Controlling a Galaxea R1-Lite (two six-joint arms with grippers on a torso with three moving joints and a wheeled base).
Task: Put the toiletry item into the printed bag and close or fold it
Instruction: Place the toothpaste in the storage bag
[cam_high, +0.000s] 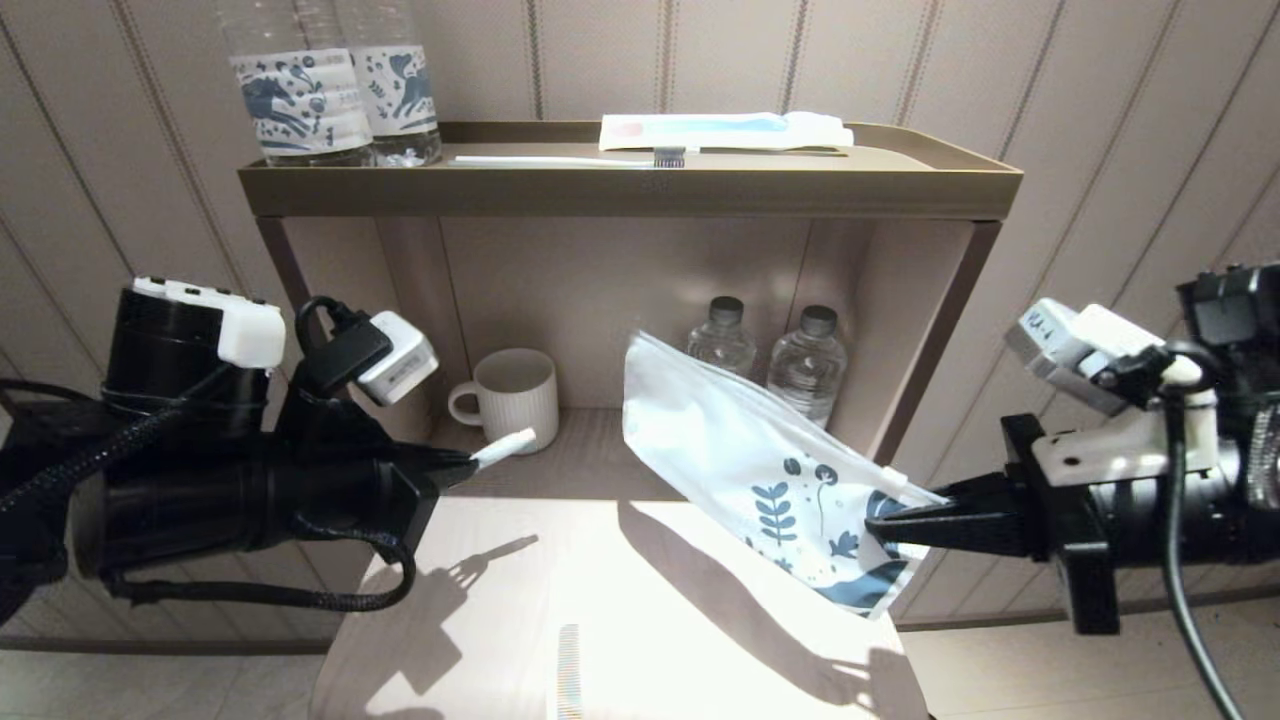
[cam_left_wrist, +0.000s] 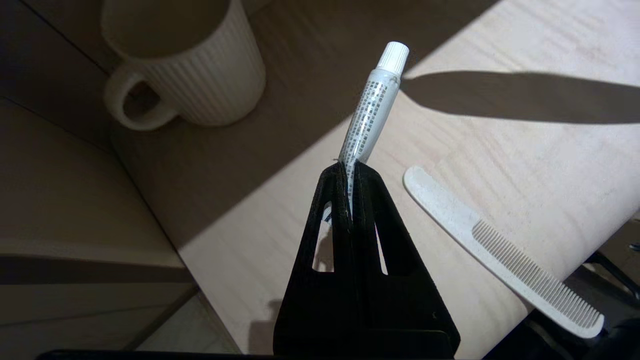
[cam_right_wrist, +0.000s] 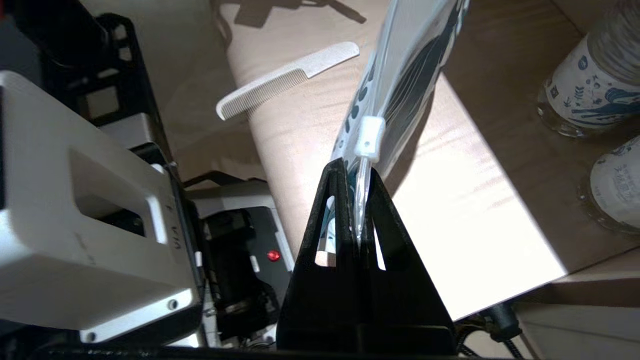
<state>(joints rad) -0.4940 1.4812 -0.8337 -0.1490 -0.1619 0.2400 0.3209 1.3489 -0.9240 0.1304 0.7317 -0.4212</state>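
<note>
A small white toothpaste tube (cam_left_wrist: 369, 112) with a ribbed white cap sticks out of my left gripper (cam_left_wrist: 348, 172), which is shut on its crimped end. In the head view the tube (cam_high: 503, 447) points right, above the table's left side, in front of the mug. My right gripper (cam_high: 880, 528) is shut on the printed bag (cam_high: 740, 465) at its leaf-printed end, close to the white slider (cam_right_wrist: 368, 141). The bag hangs in the air, slanting up and left toward the shelf. The tube and the bag are apart.
A white comb (cam_left_wrist: 500, 252) lies on the light wooden table (cam_high: 480, 620) near its front edge. A ribbed mug (cam_high: 512, 398) and two water bottles (cam_high: 770, 355) stand in the cabinet's lower shelf. On its top tray (cam_high: 640, 185) lie a toothbrush packet (cam_high: 725, 130), a toothbrush and two more bottles.
</note>
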